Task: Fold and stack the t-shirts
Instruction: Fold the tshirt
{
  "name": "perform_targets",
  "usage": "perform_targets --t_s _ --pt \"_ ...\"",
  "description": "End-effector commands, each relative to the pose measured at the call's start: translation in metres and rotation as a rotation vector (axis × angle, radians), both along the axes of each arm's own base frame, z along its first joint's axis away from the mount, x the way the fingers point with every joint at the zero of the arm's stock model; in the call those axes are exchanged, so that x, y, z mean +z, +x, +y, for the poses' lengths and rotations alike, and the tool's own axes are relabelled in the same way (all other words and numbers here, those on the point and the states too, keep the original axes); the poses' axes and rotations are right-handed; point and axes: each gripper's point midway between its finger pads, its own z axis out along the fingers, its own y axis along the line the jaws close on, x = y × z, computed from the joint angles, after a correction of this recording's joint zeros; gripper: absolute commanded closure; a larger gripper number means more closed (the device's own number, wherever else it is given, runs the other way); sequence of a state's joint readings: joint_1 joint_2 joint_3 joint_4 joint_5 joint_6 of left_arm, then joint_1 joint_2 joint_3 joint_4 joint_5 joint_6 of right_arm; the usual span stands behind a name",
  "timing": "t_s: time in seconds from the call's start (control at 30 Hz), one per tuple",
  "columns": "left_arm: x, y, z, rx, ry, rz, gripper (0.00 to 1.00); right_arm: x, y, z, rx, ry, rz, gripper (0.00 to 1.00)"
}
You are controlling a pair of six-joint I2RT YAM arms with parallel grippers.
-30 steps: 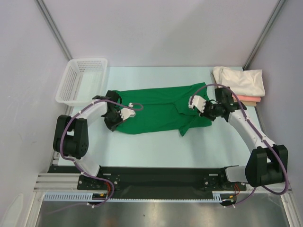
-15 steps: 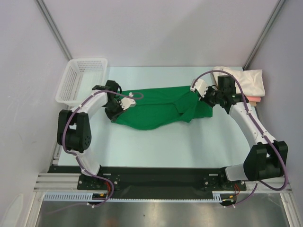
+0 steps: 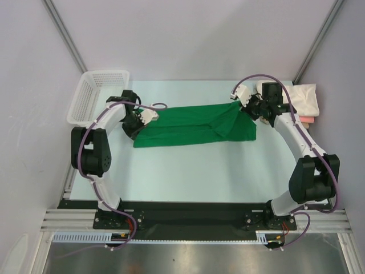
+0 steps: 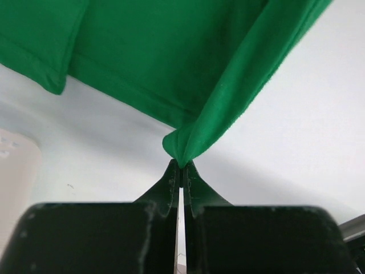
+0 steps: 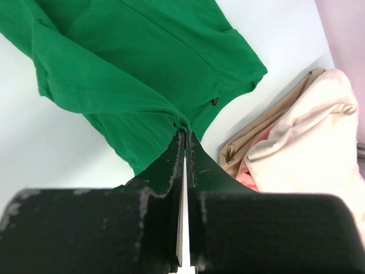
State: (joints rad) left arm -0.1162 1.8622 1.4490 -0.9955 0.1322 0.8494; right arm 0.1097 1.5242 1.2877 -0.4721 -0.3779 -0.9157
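Left end effector (image 4: 181, 166) is being pinched shut on one end of the green t-shirt (image 3: 188, 123), right end effector (image 5: 183, 132) on the opposite end; cloth is being held stretched across the tabletop (image 3: 188, 165), likely so the fold lies flat.

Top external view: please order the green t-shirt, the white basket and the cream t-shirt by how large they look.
1. green t-shirt, clearly the largest.
2. white basket.
3. cream t-shirt, folded; the right arm hides part of it, so its place after the basket is not fully sure.
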Motion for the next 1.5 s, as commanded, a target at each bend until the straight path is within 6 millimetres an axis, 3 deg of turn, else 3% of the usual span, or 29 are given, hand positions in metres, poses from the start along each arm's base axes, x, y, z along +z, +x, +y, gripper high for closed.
perform_targets --t_s 0.0,0.33,0.7,0.97,1.0,1.1,1.17,1.2,1.23,1.3,1.33,1.37,1.4,1.47 --pt "0.006 0.022 0.006 -0.02 0.012 -0.037 1.0 0.015 0.023 0.0 -0.023 0.015 -0.057 1.0" --pt "0.0 0.045 0.017 -0.006 0.04 -0.033 1.0 0.011 0.055 -0.002 -0.043 0.026 -0.053 1.0" --pt "-0.002 0.069 0.025 0.019 0.072 -0.034 1.0 -0.02 0.088 -0.004 -0.05 0.023 -0.016 1.0" --pt "-0.002 0.084 0.025 0.048 0.081 -0.048 1.0 -0.022 0.107 -0.005 -0.062 0.033 -0.017 1.0" --pt "-0.003 0.086 0.026 0.054 0.087 -0.054 0.99 -0.021 0.108 -0.005 -0.062 0.034 -0.021 1.0" --pt "0.002 0.092 0.027 0.092 0.088 -0.085 0.82 -0.015 0.12 -0.005 -0.078 0.043 -0.051 1.0" --pt "0.017 0.1 0.023 0.121 0.063 -0.136 0.74 -0.007 0.127 -0.006 -0.129 0.073 -0.067 0.9" --pt "0.028 0.106 0.019 0.161 0.032 -0.173 0.63 0.006 0.135 -0.008 -0.171 0.073 -0.113 0.78" --pt "0.053 0.114 0.016 0.184 -0.001 -0.253 0.59 0.013 0.136 -0.009 -0.203 0.087 -0.128 0.63" --pt "0.081 0.119 0.004 0.224 -0.073 -0.319 0.52 0.037 0.13 -0.008 -0.224 0.095 -0.18 0.56" --pt "0.1 0.122 -0.005 0.217 -0.119 -0.375 0.51 0.032 0.123 -0.007 -0.224 0.1 -0.161 0.53" --pt "0.106 0.12 -0.014 0.202 -0.133 -0.395 0.5 0.034 0.116 -0.004 -0.207 0.108 -0.154 0.52" --pt "0.098 0.115 -0.019 0.188 -0.134 -0.38 0.49 0.034 0.106 -0.003 -0.198 0.11 -0.143 0.52" --pt "0.087 0.11 -0.032 0.154 -0.125 -0.372 0.49 0.007 0.089 0.0 -0.17 0.093 -0.071 0.52"
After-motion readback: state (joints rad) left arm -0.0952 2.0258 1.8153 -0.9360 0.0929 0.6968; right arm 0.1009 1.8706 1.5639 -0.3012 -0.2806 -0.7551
